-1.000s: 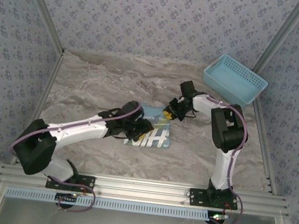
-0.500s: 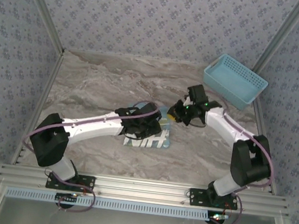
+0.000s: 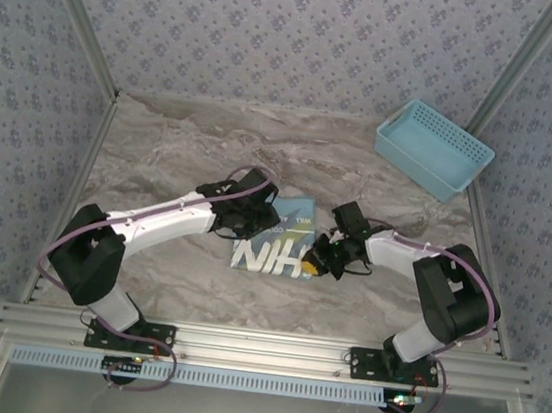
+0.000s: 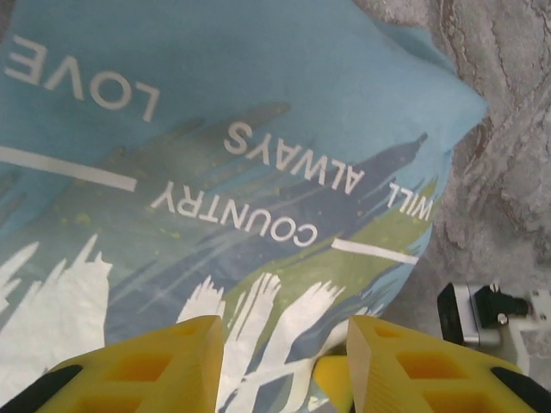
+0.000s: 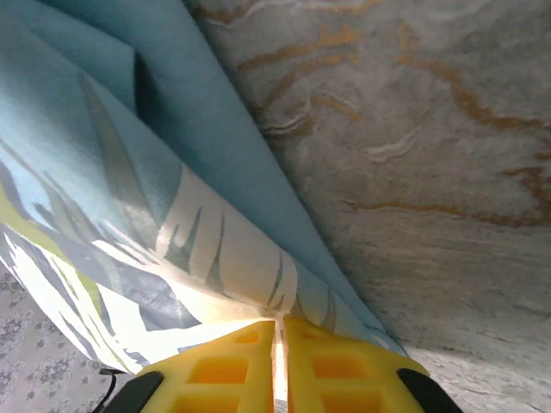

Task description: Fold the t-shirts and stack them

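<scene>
The light blue t-shirt [image 3: 272, 254], with white lettering and green-grey streaks, lies folded small at the table's middle. My left gripper [image 3: 257, 219] hovers over its far left part. In the left wrist view this gripper [image 4: 284, 334] is open, and the printed chest [image 4: 258, 112] lies flat below the gap. My right gripper [image 3: 320, 263] sits at the shirt's near right edge. In the right wrist view it [image 5: 280, 325] is shut on a fold of the cloth [image 5: 215, 249], lifting it off the marble. One of its yellow fingertips [image 4: 333, 385] shows between my left fingers.
A light blue lattice basket [image 3: 432, 147] stands at the back right corner. Bare marble table [image 3: 182, 155] surrounds the shirt. Patterned walls close in the left, back and right sides. The right arm's wrist body [image 4: 482, 314] lies close beside my left gripper.
My right gripper has swung from the shirt's far right corner to its near right edge, holding cloth. The left gripper has drawn back toward the far left of the shirt.
</scene>
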`<state>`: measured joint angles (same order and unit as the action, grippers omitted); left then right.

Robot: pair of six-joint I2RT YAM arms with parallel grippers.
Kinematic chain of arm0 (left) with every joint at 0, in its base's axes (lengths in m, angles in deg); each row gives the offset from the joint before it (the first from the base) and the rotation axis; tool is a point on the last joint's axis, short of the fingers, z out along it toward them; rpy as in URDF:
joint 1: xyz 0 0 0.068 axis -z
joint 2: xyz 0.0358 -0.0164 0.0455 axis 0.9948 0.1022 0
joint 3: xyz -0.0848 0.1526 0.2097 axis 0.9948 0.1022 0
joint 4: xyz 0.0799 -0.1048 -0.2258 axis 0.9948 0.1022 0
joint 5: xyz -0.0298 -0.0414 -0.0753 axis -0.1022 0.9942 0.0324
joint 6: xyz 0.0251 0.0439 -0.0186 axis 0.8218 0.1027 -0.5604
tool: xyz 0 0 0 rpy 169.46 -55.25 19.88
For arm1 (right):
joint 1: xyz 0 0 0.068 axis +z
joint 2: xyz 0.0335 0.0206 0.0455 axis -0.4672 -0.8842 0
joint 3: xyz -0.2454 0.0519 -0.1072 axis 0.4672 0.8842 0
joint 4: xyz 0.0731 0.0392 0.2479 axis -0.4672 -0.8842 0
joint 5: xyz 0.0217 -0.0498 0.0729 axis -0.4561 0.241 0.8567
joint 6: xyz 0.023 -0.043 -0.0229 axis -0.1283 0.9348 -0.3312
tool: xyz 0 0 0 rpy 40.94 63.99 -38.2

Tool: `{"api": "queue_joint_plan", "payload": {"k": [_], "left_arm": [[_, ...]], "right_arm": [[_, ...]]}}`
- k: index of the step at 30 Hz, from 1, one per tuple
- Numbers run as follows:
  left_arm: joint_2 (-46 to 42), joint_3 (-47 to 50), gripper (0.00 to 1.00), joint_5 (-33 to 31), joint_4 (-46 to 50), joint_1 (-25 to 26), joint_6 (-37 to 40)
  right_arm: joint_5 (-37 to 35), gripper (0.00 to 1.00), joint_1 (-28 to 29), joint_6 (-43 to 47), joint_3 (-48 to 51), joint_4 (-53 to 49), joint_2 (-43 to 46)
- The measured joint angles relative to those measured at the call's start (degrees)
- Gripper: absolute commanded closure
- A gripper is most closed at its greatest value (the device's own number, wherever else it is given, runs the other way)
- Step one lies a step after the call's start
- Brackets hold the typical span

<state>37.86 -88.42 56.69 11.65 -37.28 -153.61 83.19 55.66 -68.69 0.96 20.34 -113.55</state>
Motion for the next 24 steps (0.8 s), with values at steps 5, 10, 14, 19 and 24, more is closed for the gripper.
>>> {"api": "queue_joint_plan", "payload": {"k": [5, 10, 14, 19, 24], "left_arm": [[0.2, -1.3, 0.56, 0.8, 1.9, 2.5, 0.0], [5.4, -9.3, 0.53, 0.5, 6.0, 7.7, 3.7], [14.4, -20.5, 0.52, -2.0, 11.8, 12.5, 10.1], [25.6, -31.4, 0.51, -6.3, 19.5, 15.3, 15.4], [33.8, -36.8, 0.52, -11.4, 25.8, 15.9, 19.3]], "right_arm": [[-1.5, 0.72, -1.6, 0.7, -1.9, -3.6, 6.0], [-6.0, 0.61, -8.7, 5.0, -7.1, -13.3, 16.2], [-9.8, 0.58, -15.5, 9.7, -9.3, -21.3, 23.0], [-12.6, 0.55, -21.4, 12.7, -9.3, -30.1, 30.2], [-13.0, 0.55, -24.3, 13.1, -9.2, -35.1, 37.5]]}}
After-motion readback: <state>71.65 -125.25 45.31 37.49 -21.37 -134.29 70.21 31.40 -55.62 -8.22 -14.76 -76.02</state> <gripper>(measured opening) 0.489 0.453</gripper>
